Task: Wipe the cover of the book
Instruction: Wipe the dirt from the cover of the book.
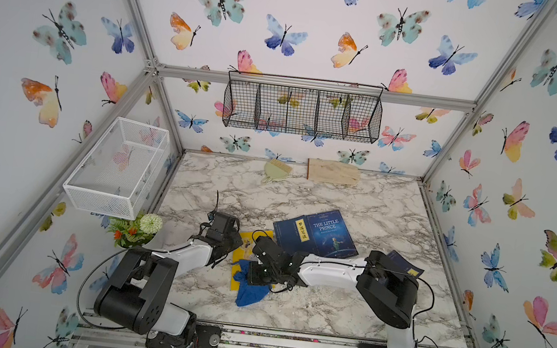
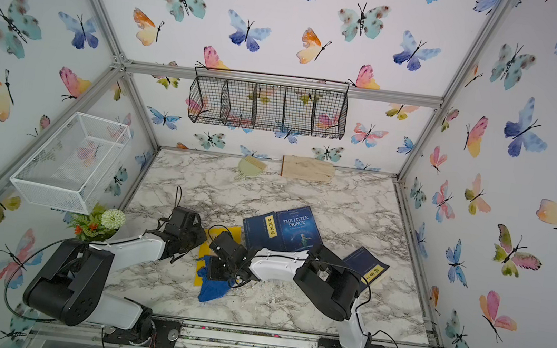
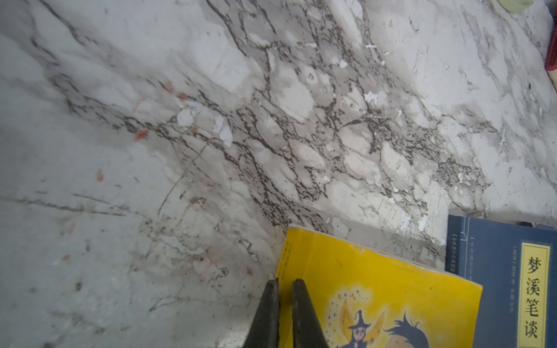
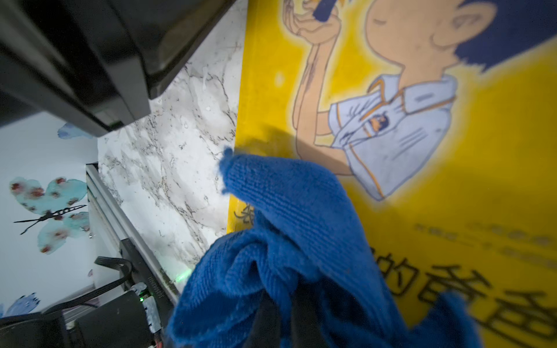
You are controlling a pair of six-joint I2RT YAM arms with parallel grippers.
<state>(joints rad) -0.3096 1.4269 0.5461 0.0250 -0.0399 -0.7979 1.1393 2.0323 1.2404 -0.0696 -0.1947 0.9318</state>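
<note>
The book [image 1: 246, 240] has a yellow cartoon cover [image 4: 452, 180] and lies flat on the marble table near the front, partly hidden by both arms. My left gripper [image 3: 284, 283] is shut with nothing between its fingers, and its tips sit at the book's [image 3: 376, 286] edge near a corner. In both top views the left gripper [image 1: 230, 245] comes from the left. My right gripper [image 1: 257, 271] is shut on a blue cloth [image 4: 286, 226], which is bunched over its fingers and rests on the cover. The cloth [image 1: 250, 292] [image 2: 212, 291] hangs past the book's near edge.
A blue "The Little Prince" book [image 1: 331, 233] and a dark blue book [image 1: 293, 234] lie just behind the yellow one. Another blue book [image 1: 406, 264] sits by the right arm. A flower pot [image 1: 134, 229], white basket [image 1: 119, 166], brush [image 1: 275, 171] and wooden board [image 1: 333, 171] line the edges.
</note>
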